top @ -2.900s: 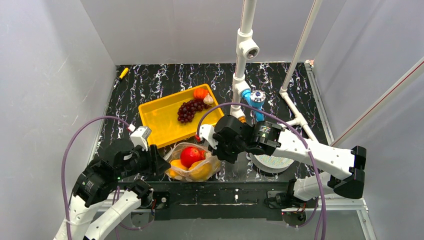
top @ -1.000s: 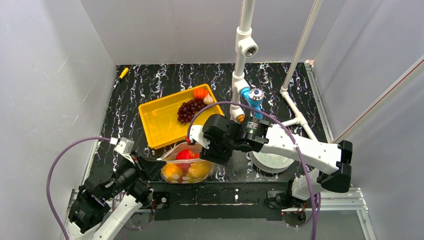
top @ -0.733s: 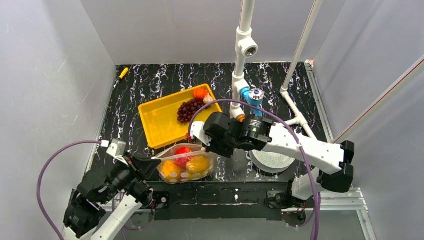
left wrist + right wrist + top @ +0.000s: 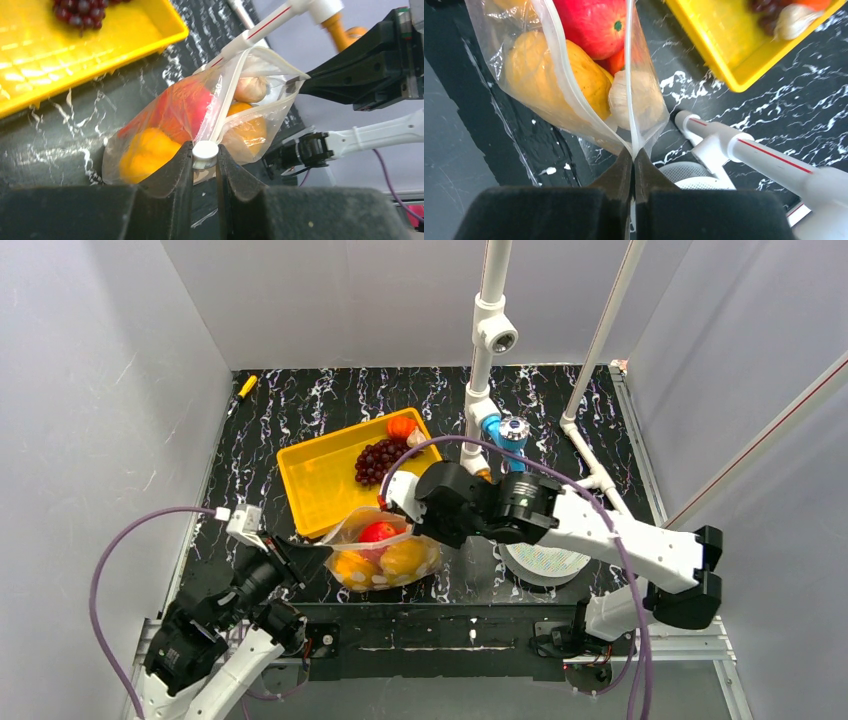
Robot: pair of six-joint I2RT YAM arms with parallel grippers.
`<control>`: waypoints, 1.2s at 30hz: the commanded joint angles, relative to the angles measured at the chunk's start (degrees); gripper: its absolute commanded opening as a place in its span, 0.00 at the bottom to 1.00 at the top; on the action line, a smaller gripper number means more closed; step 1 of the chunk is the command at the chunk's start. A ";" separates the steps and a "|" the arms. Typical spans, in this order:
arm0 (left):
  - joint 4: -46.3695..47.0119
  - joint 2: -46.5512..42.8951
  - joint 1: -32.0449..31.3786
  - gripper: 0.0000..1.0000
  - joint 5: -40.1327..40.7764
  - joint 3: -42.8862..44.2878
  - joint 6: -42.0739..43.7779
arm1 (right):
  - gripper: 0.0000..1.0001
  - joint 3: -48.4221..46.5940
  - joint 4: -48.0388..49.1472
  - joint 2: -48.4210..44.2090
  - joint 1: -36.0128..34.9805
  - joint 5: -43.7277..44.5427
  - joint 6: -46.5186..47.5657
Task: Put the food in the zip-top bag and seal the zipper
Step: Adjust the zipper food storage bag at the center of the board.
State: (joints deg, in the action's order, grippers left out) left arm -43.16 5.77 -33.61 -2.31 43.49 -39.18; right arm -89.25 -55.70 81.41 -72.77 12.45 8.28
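Black marbled table (image 4: 300,400), white walls. Far side: yellow tray (image 4: 310,485) w/ grapes (image 4: 376,461) + orange veg (image 4: 401,426). White pipe frame (image 4: 480,370) and spool disc (image 4: 545,563) crowd the R side. L gripper (image 4: 205,156) nearly shut, pinching white slider tab (image 4: 205,149) at zipper (image 4: 226,100) end. R gripper (image 4: 633,162) fully closed on zipper's other end. Zip-top bag (image 4: 385,558) stretched btwn them, just in front of tray, mouth part open. Inside: red apple (image 4: 591,22), yellow-orange fruits (image 4: 559,75), garlic bulb (image 4: 636,100).

Left arm (image 4: 205,625) and right arm (image 4: 610,535): white links, black joint housings, a purple cable (image 4: 94,592) looping off each. Left gripper (image 4: 204,152) and right gripper (image 4: 633,152): matte black wedge-shaped fingers.
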 commanded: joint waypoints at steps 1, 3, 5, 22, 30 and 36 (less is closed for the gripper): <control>3.00 2.33 0.03 0.00 -1.38 4.75 2.74 | 0.01 -2.74 2.46 -5.55 0.14 0.84 0.66; 2.50 1.74 0.04 0.00 -1.22 2.85 2.01 | 0.01 0.51 4.38 -6.38 0.17 1.18 0.66; 1.94 0.31 0.05 0.00 -1.19 -0.62 0.00 | 0.01 3.91 6.38 -6.52 0.27 0.83 0.17; 2.58 -2.01 0.03 0.00 -3.68 -2.19 1.77 | 0.01 1.02 1.39 -2.71 1.14 0.72 1.63; 5.34 -0.58 0.03 0.00 -8.24 -1.73 4.35 | 0.59 -2.54 1.70 -3.33 -0.57 -0.45 2.23; 6.33 0.45 0.03 0.00 -12.11 -2.19 5.34 | 0.95 -9.29 3.02 1.02 -4.06 -0.13 5.47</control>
State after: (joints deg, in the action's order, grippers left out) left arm -39.70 4.56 -33.61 -10.08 40.45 -35.88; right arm -92.26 -55.30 80.49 -75.04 12.49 11.47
